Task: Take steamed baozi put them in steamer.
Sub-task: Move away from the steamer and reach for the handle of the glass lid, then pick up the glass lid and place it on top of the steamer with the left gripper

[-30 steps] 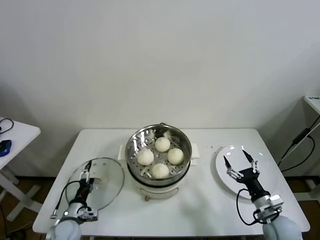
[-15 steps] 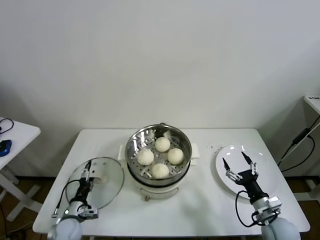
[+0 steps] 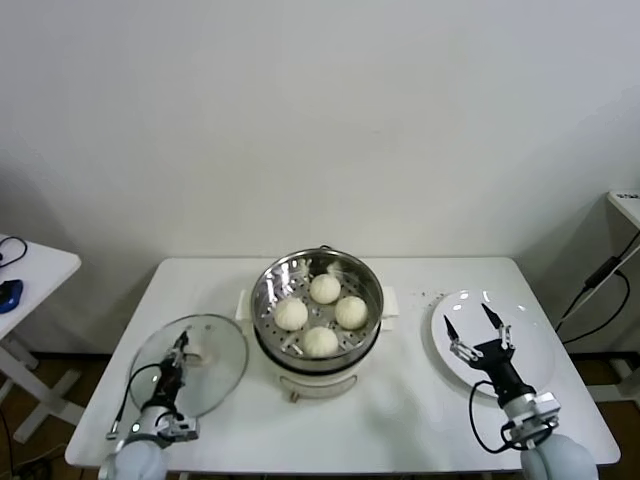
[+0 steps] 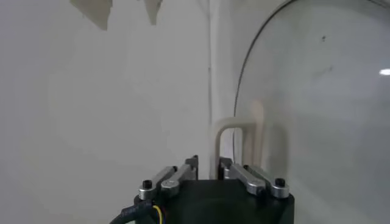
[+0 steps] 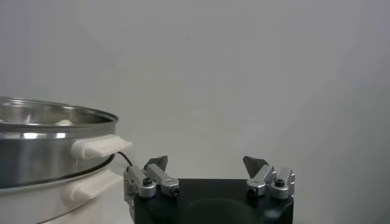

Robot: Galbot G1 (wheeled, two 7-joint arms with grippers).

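All four buns (image 3: 320, 314) sit on the perforated tray inside the steamer (image 3: 318, 305), which stands mid-table (image 3: 400, 400), so the loading part of the job looks done and the risk now lies with the lid. The left gripper (image 3: 181, 347) is at the glass lid (image 3: 210, 385) lying flat on the table to the left of the steamer, and in the left wrist view its jaws are drawn in close on the lid's white handle (image 4: 226, 143), which passes between them; it appears to be still closing on that handle. The hold will be narrow and on a slim upright loop, so if the lid is lifted it may swing or tilt in the grasp, and a tilted glass disc could clip the steamer's rim or side handle (image 5: 100, 147), or slide free and drop on the table. A lid set down off-centre might also press on the nearest bun or sit crooked on the rim. The right gripper (image 3: 473, 328) hovers over the bare white plate (image 3: 530, 330) on the right with its fingers spread wide and nothing between them; it is well apart from the steamer, so it poses little danger unless it reaches across while the lid travels, in which case the two arms could meet above the pot.
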